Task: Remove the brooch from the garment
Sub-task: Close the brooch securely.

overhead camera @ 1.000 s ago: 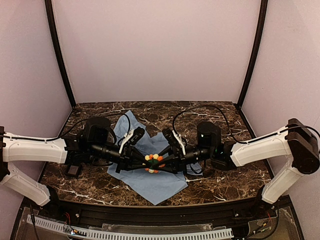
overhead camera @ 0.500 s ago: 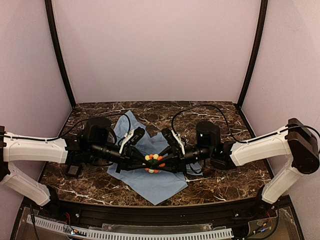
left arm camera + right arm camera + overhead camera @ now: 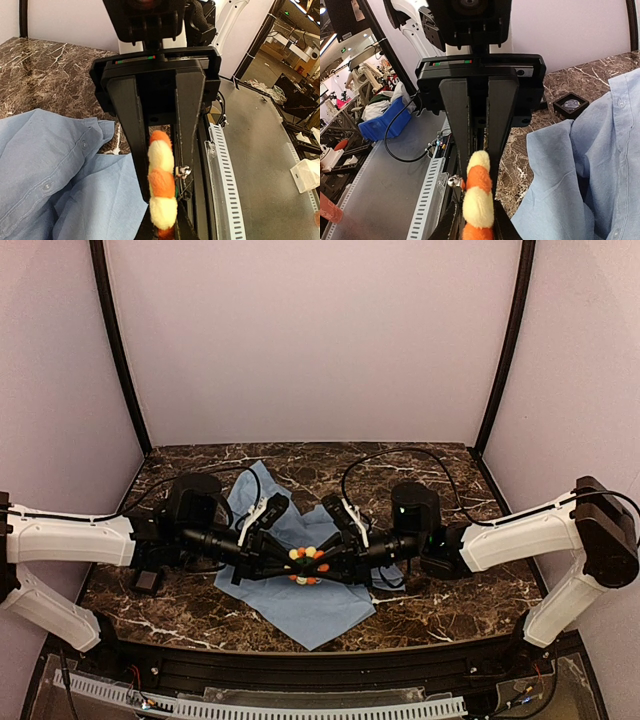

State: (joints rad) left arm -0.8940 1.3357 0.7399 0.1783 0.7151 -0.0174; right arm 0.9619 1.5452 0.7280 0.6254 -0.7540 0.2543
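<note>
While both arms met over the middle of the marble table (image 3: pixel 450 605), I checked where the brooch (image 3: pixel 308 566) sat relative to each pincer. In the overhead view it lay just below the centre of the frame, on the light blue garment (image 3: pixel 300 612) spread beneath the arms. The left gripper (image 3: pixel 290 562) reached it from the left of the frame and the right gripper (image 3: pixel 328 562) from the right, so neither arm was nearer; their tips almost met at the flower. Both wrist views showed the brooch edge-on, as a narrow stack of orange and pale yellow petals. Its long line ran along the fingers of the opposite pincer, and its flat faces were turned toward those fingers. The left jaws were closed right down at the brooch's edge, though I could not make out whether they nipped the flower, its fastening or only cloth. The right jaws stood narrowly apart on either side of the petals, and I could not tell whether they had bitten yet. A small glint of metal showed beside the petals in both wrist views; I took it for the clasp. I judged that the coming move depended on that edge-on line: any pull would have to run across the disc, away from the shirt, while one side stayed anchored.
</note>
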